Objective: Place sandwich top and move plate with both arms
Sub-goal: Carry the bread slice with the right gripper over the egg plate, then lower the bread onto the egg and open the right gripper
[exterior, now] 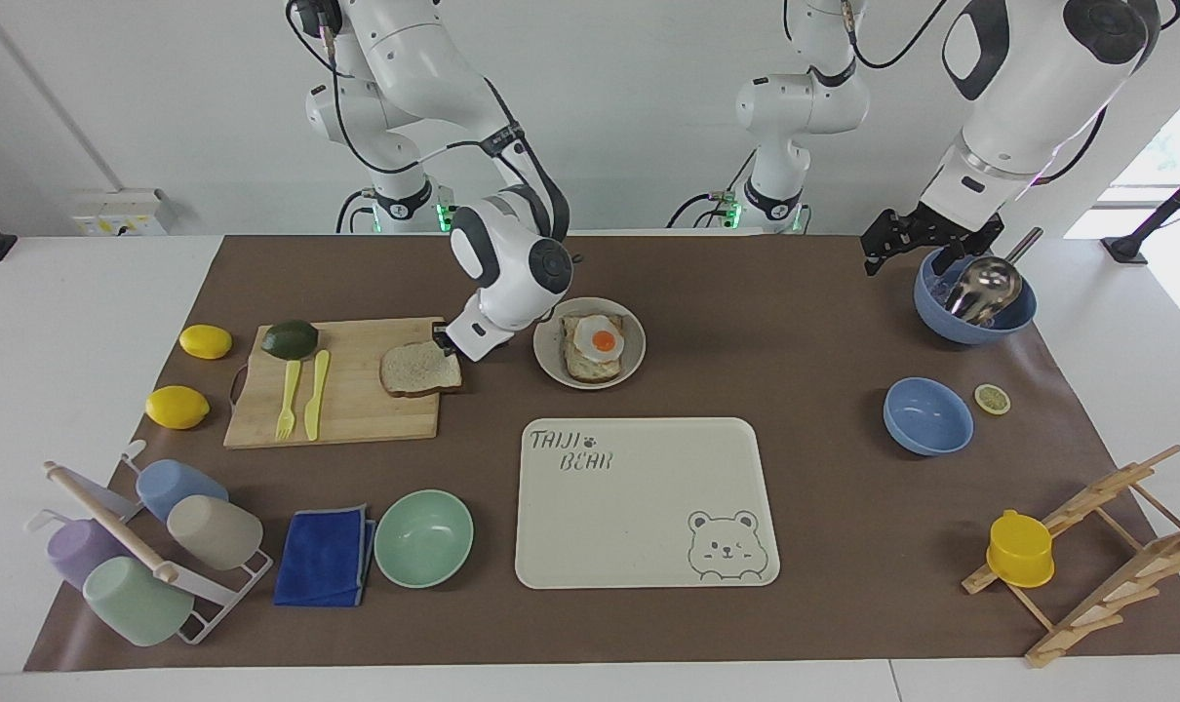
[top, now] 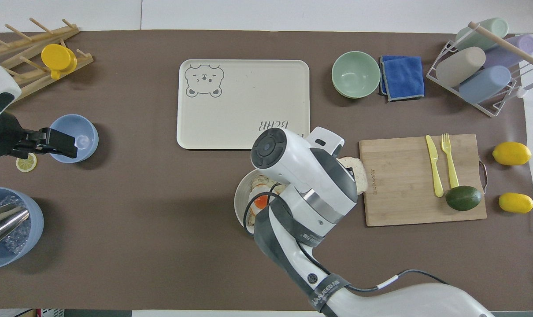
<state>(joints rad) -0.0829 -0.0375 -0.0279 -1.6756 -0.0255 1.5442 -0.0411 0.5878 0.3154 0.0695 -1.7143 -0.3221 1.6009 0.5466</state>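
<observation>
The sandwich top [exterior: 417,369], a plain bread slice, hangs just above the end of the wooden cutting board [exterior: 356,414] nearest the plate. My right gripper [exterior: 446,341] is shut on the slice's edge. In the overhead view the slice [top: 359,174] sticks out past the board's edge [top: 407,211], and the right arm's wrist hides the gripper. The beige plate [exterior: 549,367] holds a toast slice with a fried egg [exterior: 598,341] and lies beside the board. In the overhead view the arm covers most of the plate [top: 238,206]. My left gripper [exterior: 917,241] waits over the table beside the large blue bowl.
A yellow fork, a yellow knife and an avocado [exterior: 290,338] lie on the board. The cream bear tray [exterior: 639,507] lies farther from the robots than the plate. A mint bowl [exterior: 423,537], a blue cloth and a cup rack stand nearby. A blue bowl with a ladle [exterior: 975,297] stands at the left arm's end.
</observation>
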